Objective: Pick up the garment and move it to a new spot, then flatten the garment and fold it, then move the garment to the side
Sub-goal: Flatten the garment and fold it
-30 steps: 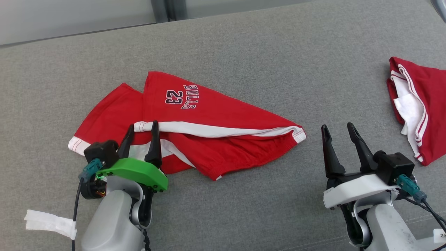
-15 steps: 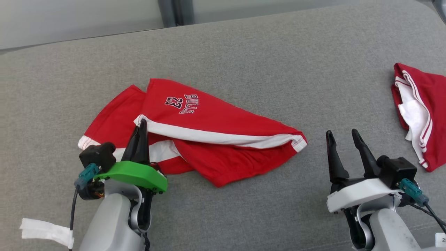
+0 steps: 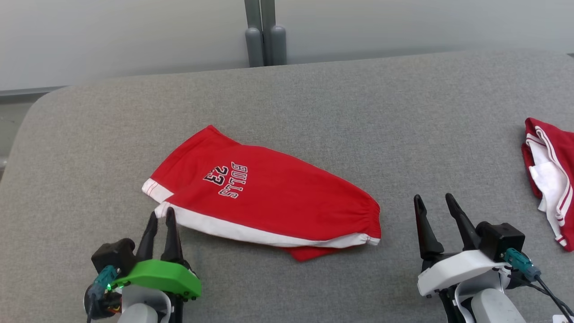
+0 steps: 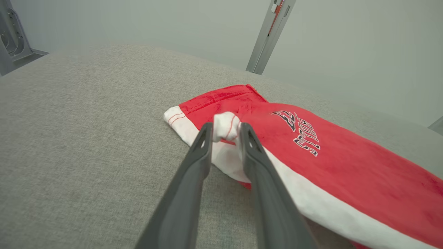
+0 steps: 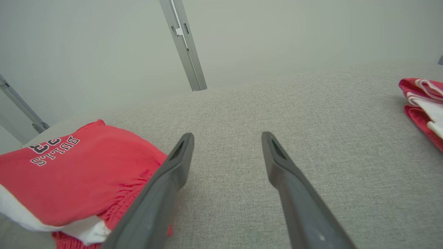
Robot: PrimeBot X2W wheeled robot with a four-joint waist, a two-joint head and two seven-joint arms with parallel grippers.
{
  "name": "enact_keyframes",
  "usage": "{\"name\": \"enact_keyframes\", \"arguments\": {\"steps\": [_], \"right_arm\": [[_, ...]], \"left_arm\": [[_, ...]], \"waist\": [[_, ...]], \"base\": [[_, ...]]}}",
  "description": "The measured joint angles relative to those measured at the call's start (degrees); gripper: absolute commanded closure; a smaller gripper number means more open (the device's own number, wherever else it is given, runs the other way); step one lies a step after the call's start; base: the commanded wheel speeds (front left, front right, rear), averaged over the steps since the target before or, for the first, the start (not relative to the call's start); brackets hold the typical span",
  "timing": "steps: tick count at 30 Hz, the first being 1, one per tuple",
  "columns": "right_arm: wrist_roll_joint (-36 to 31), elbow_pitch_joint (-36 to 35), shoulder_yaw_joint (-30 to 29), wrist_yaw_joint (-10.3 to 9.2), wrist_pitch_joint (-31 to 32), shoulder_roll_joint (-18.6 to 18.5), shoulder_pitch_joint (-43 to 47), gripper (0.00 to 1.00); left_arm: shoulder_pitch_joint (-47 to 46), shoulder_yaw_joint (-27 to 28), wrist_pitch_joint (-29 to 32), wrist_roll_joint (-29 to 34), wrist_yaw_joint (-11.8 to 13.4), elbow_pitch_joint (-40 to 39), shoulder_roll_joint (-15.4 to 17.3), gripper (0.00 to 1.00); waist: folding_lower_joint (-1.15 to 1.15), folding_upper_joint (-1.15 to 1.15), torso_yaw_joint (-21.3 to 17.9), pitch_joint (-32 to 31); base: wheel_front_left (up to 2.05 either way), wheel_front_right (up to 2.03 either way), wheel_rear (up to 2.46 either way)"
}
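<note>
1. The red shorts (image 3: 278, 202) lie near the middle of the grey fabric-covered desk (image 3: 358, 112). They are folded over, with the "BULLS 23" print facing up.
2. Their elastic waistband points toward 4 o'clock and the leg hems toward 9 o'clock. A white stripe runs along the near edge.
3. The left hand (image 3: 162, 213) sits at 7 o'clock, at the shorts' near hem corner. In the left wrist view its fingers stand close together, with the bunched white hem corner pinched between the tips.
4. The right hand (image 3: 432, 198) sits at 5 o'clock, just beside the waistband end but apart from it. Its fingers are spread wide over bare desk and hold nothing.
5. A second red-and-white garment (image 3: 549, 175) lies crumpled at 3 o'clock, well apart from the shorts.
6. Grey posts (image 3: 265, 40) stand beyond the desk at 12 o'clock.
</note>
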Motion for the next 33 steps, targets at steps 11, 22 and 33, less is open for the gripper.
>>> {"name": "enact_keyframes", "arguments": {"steps": [11, 22, 33], "right_arm": [[-1.1, -0.9, 2.1, 0.0, 0.0, 0.0, 2.3, 0.0], [-1.0, -1.2, 2.5, -0.01, 0.0, 0.0, 2.9, 0.0], [-1.2, -0.9, 2.9, -0.01, 0.0, 0.0, 2.9, 0.0]], "left_arm": [[5.6, 4.1, 0.0, 7.2, 0.8, -2.4, 0.0, 0.0], [6.5, 4.1, 0.0, 7.9, 1.0, -3.5, 0.0, 0.0], [6.5, 4.0, 0.0, 7.7, 1.5, -3.9, 0.0, 0.0]], "waist": [[0.0, 0.0, -0.1, -3.0], [0.0, 0.0, -0.2, -3.2], [0.0, 0.0, -0.1, -2.9]], "base": [[0.0, 0.0, 0.0], [0.0, 0.0, 0.0], [0.0, 0.0, 0.0]]}}
